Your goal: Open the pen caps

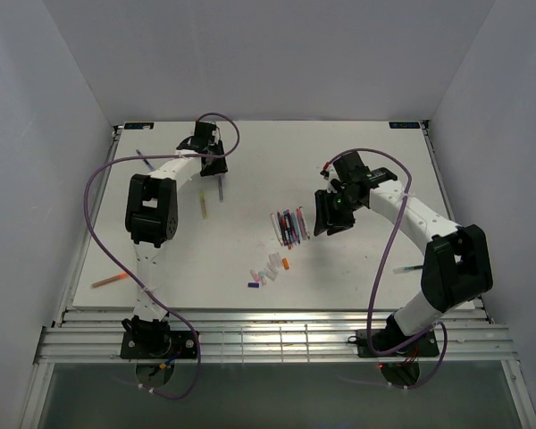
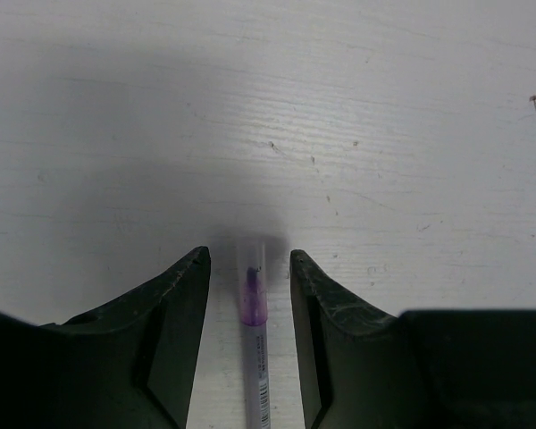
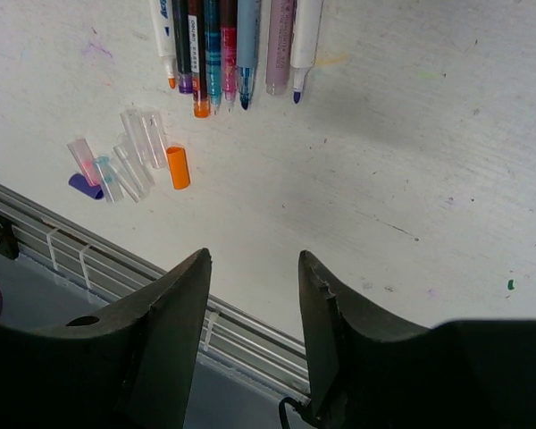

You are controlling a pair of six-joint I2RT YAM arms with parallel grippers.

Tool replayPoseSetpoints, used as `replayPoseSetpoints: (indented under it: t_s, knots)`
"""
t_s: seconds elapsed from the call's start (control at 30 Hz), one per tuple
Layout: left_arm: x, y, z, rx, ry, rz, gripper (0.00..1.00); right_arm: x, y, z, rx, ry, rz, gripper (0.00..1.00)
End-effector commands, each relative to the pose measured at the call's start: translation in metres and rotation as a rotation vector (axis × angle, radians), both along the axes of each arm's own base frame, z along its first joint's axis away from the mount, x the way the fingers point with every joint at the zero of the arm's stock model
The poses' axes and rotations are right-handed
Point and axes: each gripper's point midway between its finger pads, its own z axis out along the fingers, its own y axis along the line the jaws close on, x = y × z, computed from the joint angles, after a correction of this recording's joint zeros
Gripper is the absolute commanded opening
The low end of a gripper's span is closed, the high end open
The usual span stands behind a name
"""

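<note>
Squarely between the parted jaws of the left gripper (image 2: pixel 248 256) lies a thin pale plastic pen (image 2: pixel 258 375), untouched, its clear tube-shaped cap (image 2: pixel 252 286) pointing straight ahead. The right gripper (image 3: pixel 253 257), parted and empty, sits well apart.

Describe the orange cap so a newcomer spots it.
Find the row of pens at the table centre. Just toward the near edge lies a cluster of caps. The orange cap ends it on the right, the only orange one there.

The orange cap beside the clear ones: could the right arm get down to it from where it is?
Probably yes. The right gripper is open and empty, the orange cap lies flat on the table, nothing between. The clear caps close beside it leave little room.
</note>
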Motion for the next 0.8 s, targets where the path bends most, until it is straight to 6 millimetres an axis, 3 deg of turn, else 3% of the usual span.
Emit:
replayPoseSetpoints:
  t_s: [0.0, 0.2, 0.5, 0.53, 0.63, 0.77]
  knots:
    - [0.005, -0.003, 0.024, -0.009, -0.062, -0.027, 0.51, -0.004, -0.003, 0.01, 0.007, -0.039, 0.009, 0.5]
    - [-0.007, 0.004, 0.005, 0.029, -0.005, -0.022, 0.48, -0.007, -0.005, 0.01, 0.003, -0.046, 0.008, 0.5]
    - [-0.016, -0.001, -0.009, 0.002, 0.042, -0.036, 0.14, -0.006, -0.007, 0.016, -0.003, -0.064, 0.012, 0.5]
    - [-0.016, -0.003, -0.005, -0.014, 0.04, -0.029, 0.07, -0.006, -0.007, 0.018, -0.002, -0.065, 0.014, 0.51]
    - [-0.014, -0.011, 0.009, -0.073, 0.023, -0.003, 0.0, -0.002, -0.006, 0.026, 0.0, -0.084, 0.012, 0.51]
    - [-0.008, -0.026, 0.062, -0.182, -0.065, -0.005, 0.0, 0.005, -0.002, 0.042, 0.019, -0.113, 0.022, 0.55]
